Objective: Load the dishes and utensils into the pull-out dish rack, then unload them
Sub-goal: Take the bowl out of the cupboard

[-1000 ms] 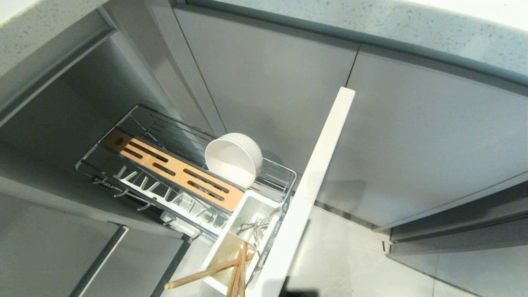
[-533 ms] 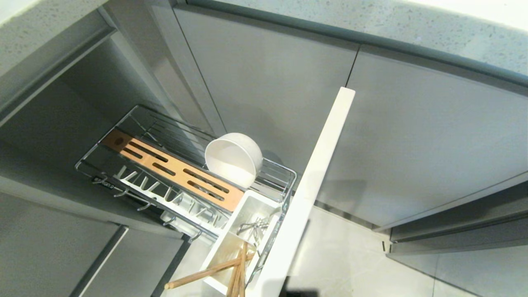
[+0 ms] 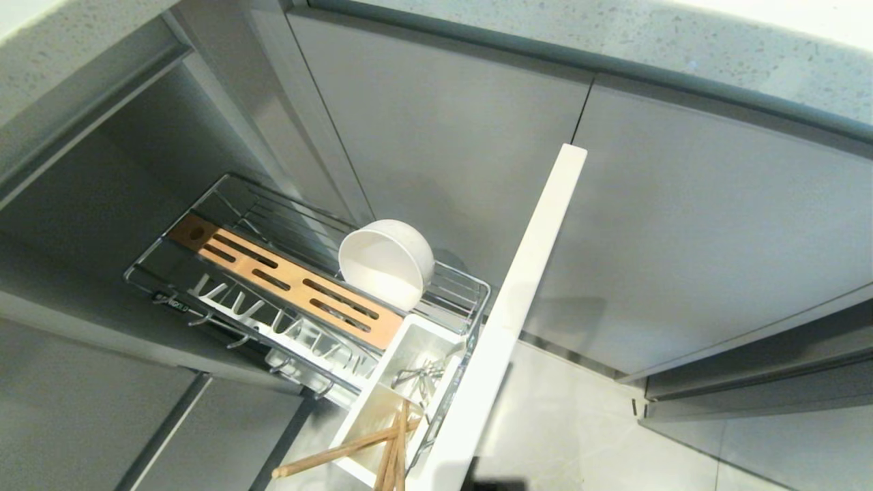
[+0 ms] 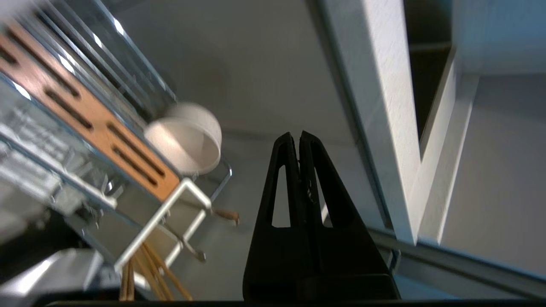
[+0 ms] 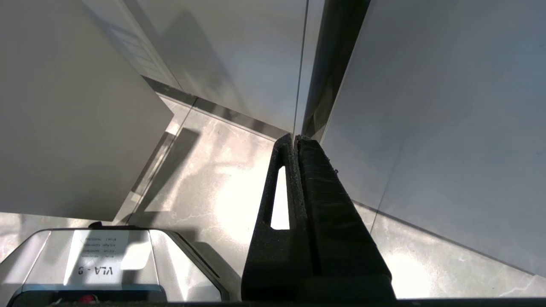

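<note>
Left gripper (image 4: pixel 297 135) pinched together, empty, well away from white bowl (image 3: pixel 386 261); we'd reopen wide, straddle the rim squarely, lift clear of rack wires.

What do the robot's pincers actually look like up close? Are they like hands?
Not like hands. Each one, the left pincer and the right pincer, is a pair of long matte-black fingers tapering from a broad base to a narrow tip, rather like a beak. Three of the four fingers show a slim cut-out slot. The right one's inner faces look rough and grainy. No cables or markings show on them, and the arms themselves are out of sight.
</note>
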Robot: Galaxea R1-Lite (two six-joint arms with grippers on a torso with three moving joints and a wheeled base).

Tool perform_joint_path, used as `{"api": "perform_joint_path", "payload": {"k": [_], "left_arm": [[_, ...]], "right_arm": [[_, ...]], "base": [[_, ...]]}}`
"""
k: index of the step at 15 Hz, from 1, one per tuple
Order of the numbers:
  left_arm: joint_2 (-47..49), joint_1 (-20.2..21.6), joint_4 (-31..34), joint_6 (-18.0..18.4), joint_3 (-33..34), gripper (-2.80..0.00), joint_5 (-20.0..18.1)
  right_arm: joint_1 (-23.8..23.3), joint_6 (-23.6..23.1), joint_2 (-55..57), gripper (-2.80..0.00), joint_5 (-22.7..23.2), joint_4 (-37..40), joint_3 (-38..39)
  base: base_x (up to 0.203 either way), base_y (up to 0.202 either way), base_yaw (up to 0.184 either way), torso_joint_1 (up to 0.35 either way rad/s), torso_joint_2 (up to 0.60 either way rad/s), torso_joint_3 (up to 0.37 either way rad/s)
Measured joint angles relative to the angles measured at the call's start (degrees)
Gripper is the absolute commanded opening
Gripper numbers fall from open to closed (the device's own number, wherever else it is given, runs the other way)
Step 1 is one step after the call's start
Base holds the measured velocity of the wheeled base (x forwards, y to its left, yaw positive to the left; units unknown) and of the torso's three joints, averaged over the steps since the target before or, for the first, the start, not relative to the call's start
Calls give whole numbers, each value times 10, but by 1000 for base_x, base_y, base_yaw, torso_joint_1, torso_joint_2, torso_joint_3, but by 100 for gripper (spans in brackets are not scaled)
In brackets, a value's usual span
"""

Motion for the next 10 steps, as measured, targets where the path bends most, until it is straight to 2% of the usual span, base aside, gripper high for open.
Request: {"api": "perform_joint_path", "payload": {"k": [5, 10], "left_arm": [[27, -75, 18, -46, 33, -280, 5], [75, -159, -17, -65, 106, -280, 95]], "right_arm": [[0, 0, 0, -280, 0, 0, 0], [0, 0, 0, -280, 0, 0, 0]], "base": [[0, 0, 0, 0, 0, 0], [0, 0, 0, 0, 0, 0]]}}
